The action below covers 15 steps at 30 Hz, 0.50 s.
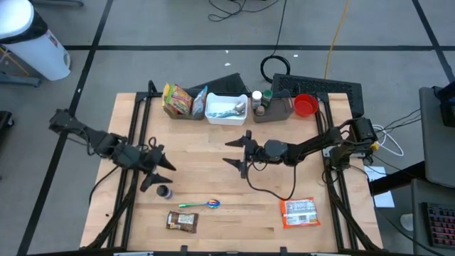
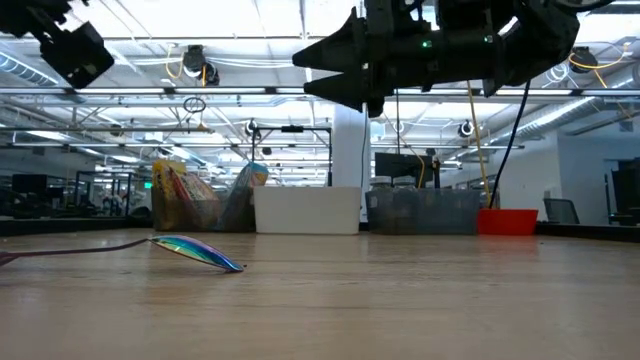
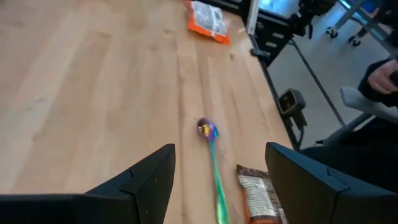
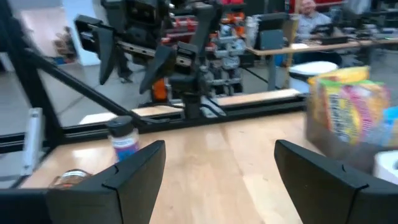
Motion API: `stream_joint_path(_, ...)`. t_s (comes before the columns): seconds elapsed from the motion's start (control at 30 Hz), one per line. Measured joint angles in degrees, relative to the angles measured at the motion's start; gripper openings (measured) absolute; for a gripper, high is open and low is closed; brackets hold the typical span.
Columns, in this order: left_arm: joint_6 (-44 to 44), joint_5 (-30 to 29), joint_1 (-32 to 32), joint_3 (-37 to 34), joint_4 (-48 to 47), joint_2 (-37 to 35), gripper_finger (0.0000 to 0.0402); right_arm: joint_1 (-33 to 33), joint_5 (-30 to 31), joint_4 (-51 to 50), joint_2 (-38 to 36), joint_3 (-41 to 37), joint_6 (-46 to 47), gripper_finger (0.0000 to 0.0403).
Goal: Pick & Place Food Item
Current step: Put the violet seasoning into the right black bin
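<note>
A brown snack bar packet [image 1: 181, 221] lies flat near the table's front edge, with a rainbow-coloured spoon [image 1: 200, 205] just behind it and a small dark jar [image 1: 164, 192] to their left. An orange food packet [image 1: 298, 212] lies flat at the front right. My left gripper [image 1: 167, 171] hovers open above the table's left part, pointing down toward the spoon [image 3: 211, 155] and the bar [image 3: 255, 199]. My right gripper [image 1: 227, 152] is open at mid-table, held level well above the wood and pointing left; between its fingers [image 4: 219, 149] there is nothing.
Along the far edge stand bright snack bags [image 1: 179, 99], a white bin [image 1: 226, 108], a grey bin with bottles [image 1: 274, 107] and a red cup [image 1: 306, 105]. Bare wood [image 1: 213, 178] lies between the two grippers. A cable [image 1: 274, 192] trails under the right arm.
</note>
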Motion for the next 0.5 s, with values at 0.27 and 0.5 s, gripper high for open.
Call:
stream_joint_path(0.27, -6.8, -7.6, -10.3, 2.6, -0.7, 7.2, 0.0255, 1.5, -4.3, 8.2, 6.0, 0.7, -1.0, 0.0293)
stream_joint_path(0.5, -13.5, -17.1, -17.7, 8.2, -6.7, 11.0, 0.0255, 0.9, -6.5, 7.7, 9.3, 3.7, -4.4, 0.0293)
